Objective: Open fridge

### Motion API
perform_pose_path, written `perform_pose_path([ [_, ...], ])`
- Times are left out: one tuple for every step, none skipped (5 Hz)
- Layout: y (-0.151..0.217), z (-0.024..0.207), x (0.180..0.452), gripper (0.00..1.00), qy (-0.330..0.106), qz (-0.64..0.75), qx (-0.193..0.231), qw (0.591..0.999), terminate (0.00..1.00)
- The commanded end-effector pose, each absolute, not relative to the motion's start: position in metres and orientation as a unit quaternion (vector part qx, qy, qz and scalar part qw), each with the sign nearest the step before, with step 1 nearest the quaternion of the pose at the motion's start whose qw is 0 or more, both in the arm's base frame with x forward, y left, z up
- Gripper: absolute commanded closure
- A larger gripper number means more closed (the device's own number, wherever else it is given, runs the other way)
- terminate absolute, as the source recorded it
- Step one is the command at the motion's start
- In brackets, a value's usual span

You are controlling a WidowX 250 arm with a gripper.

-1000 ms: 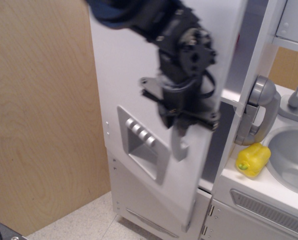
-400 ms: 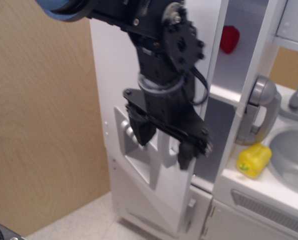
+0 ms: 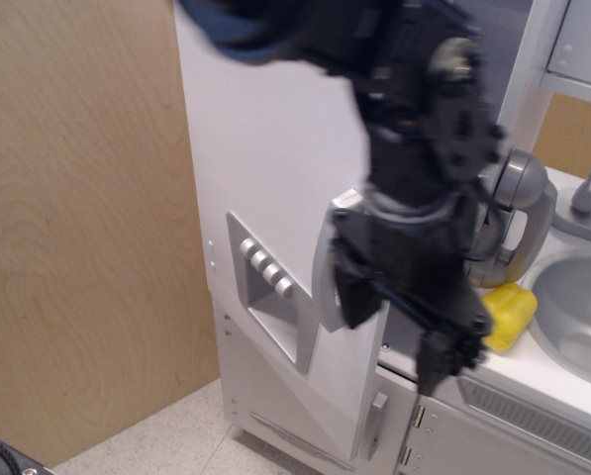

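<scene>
The black gripper (image 3: pixel 399 332) hangs blurred in the foreground with its two fingers spread wide and nothing between them. One finger (image 3: pixel 352 292) lies over the silver handle (image 3: pixel 325 272) at the door's free edge; the other (image 3: pixel 443 361) hangs over the counter edge. Behind it stands the white fridge (image 3: pixel 265 148), left of centre, its grey button panel (image 3: pixel 270 292) facing out. The door is ajar. Farther right sit a yellow toy (image 3: pixel 513 312), the sink (image 3: pixel 577 307) and a grey faucet (image 3: pixel 521 213). Left is a wooden wall (image 3: pixel 77 218).
</scene>
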State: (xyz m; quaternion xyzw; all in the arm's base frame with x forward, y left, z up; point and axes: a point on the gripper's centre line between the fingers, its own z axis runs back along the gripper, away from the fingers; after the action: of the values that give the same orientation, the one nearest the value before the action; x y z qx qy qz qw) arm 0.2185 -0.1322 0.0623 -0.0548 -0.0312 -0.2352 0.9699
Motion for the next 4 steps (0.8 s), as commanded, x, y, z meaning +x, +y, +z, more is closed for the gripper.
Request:
perform_pose_path([
  [-0.166, 0.063, 0.248, 0.0, -0.049, -0.279, -0.063, 0.957, 0.0],
  [-0.171, 0.058, 0.256, 0.0, -0.073, -0.273, -0.044, 0.958, 0.0],
  [-0.158, 0.055, 0.274, 0.0, -0.103, -0.246, -0.006, 0.964, 0.0],
  [-0.148, 0.058, 0.285, 0.0, -0.11, -0.219, 0.004, 0.97, 0.0],
])
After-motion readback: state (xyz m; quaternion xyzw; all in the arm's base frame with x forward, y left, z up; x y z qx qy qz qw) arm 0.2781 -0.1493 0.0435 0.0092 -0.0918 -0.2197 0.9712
